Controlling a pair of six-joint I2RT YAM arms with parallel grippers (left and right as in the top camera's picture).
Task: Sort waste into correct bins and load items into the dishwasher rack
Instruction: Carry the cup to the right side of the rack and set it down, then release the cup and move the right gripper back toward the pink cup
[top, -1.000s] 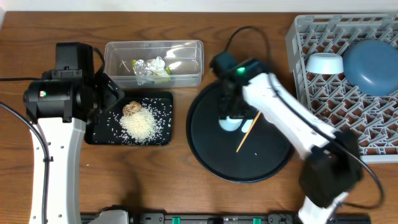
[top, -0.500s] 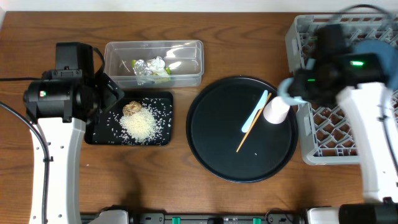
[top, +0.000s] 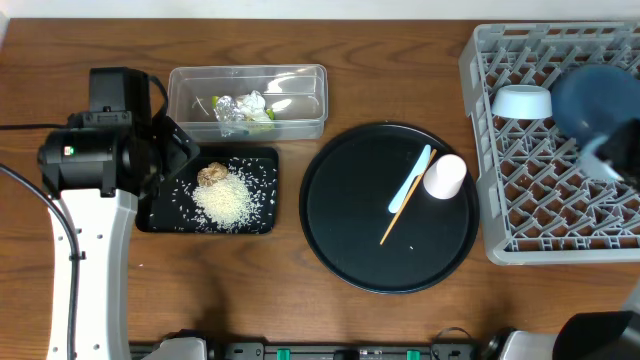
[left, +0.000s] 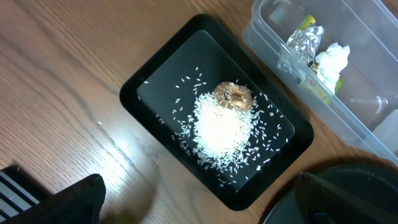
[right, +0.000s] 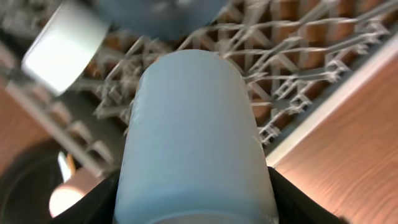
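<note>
The grey dishwasher rack (top: 540, 215) holds the white-lined bowl (top: 522, 101) and the blue plate (top: 590, 95). My right gripper (right: 194, 208) is shut on a pale blue cup (right: 193, 118) and holds it over the rack (right: 292, 68); in the overhead view it is only a blur (top: 610, 155) at the right edge. A second pale cup (top: 445, 176), the light blue spoon (top: 412, 178) and the wooden stick (top: 395, 222) lie on the round black tray (top: 345, 240). My left gripper (left: 199, 208) is open and empty above the table, beside the shallow black tray (left: 140, 90), which holds rice (left: 221, 127) and the brown lump (left: 233, 95).
The clear tub (top: 190, 85) at the back holds the foil wad (top: 240, 108) and the yellow-green wrapper (top: 265, 118). My left arm (top: 95, 160) stands at the left of the black tray (top: 150, 220). Bare wood lies along the table's front edge.
My right gripper lifted one cup off the round tray and carried it right, over the rack. The other cup now lies exposed by the spoon. The left arm has not moved.
</note>
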